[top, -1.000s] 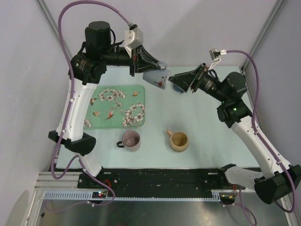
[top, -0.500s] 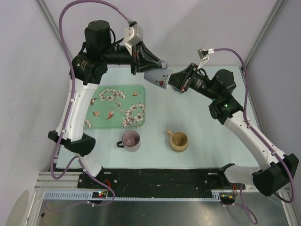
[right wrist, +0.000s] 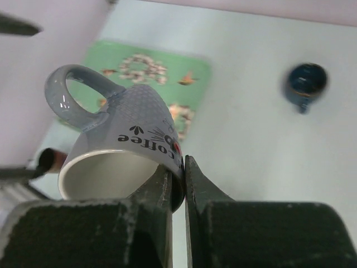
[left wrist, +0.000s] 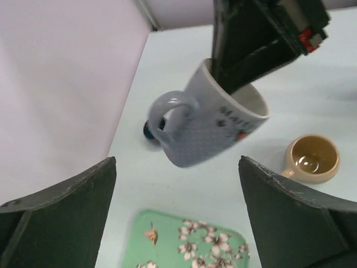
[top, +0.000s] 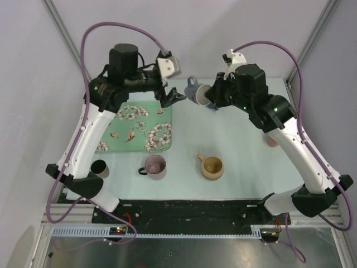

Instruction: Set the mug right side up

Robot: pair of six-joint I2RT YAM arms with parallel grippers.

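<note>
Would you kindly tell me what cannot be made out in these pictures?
Top view: the mug is partly covered by the right gripper; its print does not show.
Top view: a pinkish thing sits mostly behind the right arm.
Right wrist: the blue cup is blurred.
Left wrist: the mug's lettering is blurred.

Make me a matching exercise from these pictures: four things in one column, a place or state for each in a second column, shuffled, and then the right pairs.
1 blue-grey mug
2 tan mug
3 floral tray
4 left gripper

A wide open, holding nothing
B green, lying flat on the table
C rim pinched by the right gripper
D standing upright on the table

Pairs: 1-C, 2-D, 3-B, 4-A.
</note>
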